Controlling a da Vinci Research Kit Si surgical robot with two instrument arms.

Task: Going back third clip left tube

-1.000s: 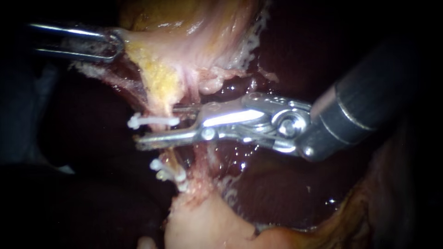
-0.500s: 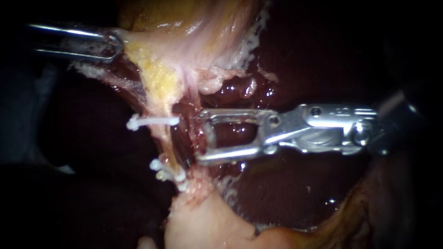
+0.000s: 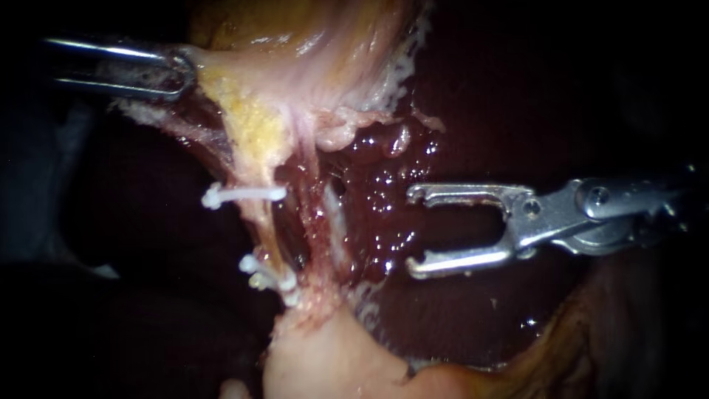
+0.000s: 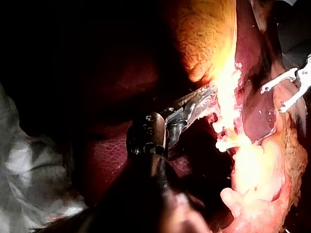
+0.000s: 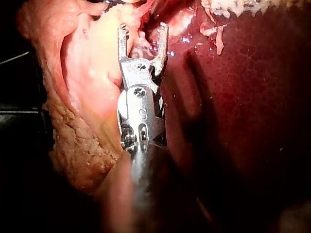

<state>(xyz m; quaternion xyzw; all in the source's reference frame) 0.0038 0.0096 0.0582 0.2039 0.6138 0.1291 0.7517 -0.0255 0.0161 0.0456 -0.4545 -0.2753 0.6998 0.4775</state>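
Endoscope view: the left tube (image 3: 260,220) is seen running down from the yellow-pink tissue (image 3: 251,111) to the pale mass (image 3: 325,355) below. An upper clip (image 3: 244,193) is set across it, and two lower clips (image 3: 269,279) sit close together further down. The right instrument (image 3: 412,231) is held well apart from the clipped tube, out over the wet liver (image 3: 384,214). Its jaws are spread wide with nothing between them, and their tips are pointed toward the tube. A second strand (image 3: 325,214) lies between those jaws and the left tube. The left instrument (image 3: 177,70) is seen clamped onto the edge of the yellow-pink tissue, both jaws touching it.

Left wrist view: the left instrument (image 4: 206,94) is seen gripping the bright tissue edge just ahead of it. The tube area (image 4: 228,116) is washed out by glare, so single clips cannot be told apart. The right instrument (image 4: 273,99) is seen beyond that strand, jaws apart and empty, with the dark liver face between.

Right wrist view: the right instrument (image 5: 142,30) is shown with toothed jaws open, nothing held. Pale tissue (image 5: 92,73) lies beside and ahead of it, the liver (image 5: 243,97) on its other side. The clips cannot be made out here.
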